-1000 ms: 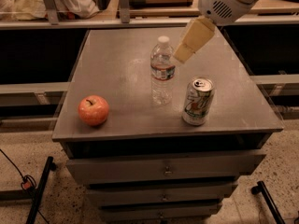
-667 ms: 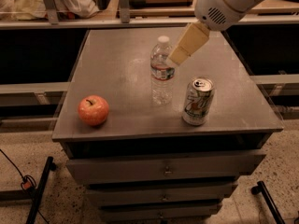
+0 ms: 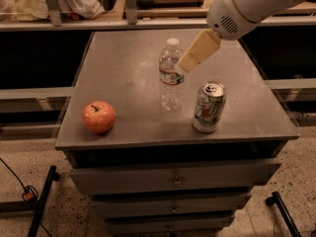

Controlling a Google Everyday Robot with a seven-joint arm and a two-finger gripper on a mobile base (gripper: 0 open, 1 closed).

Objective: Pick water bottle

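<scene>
Our tan, wedge-shaped gripper (image 3: 181,67) hangs just right of the ribbed, clear water bottle (image 3: 171,83) on the matte counter (image 3: 123,68). We cannot tell its opening.

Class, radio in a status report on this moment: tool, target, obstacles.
Tool beside neck of small clear ribbed plastic bottle, contact unclear. Bottle upright, not lifted. Close beside it, silver-green soda can; red apple well clear.

Clear ribbed water bottle (image 3: 171,80) — white cap, upright; tool (image 3: 180,67) just beside its shoulder.
</scene>
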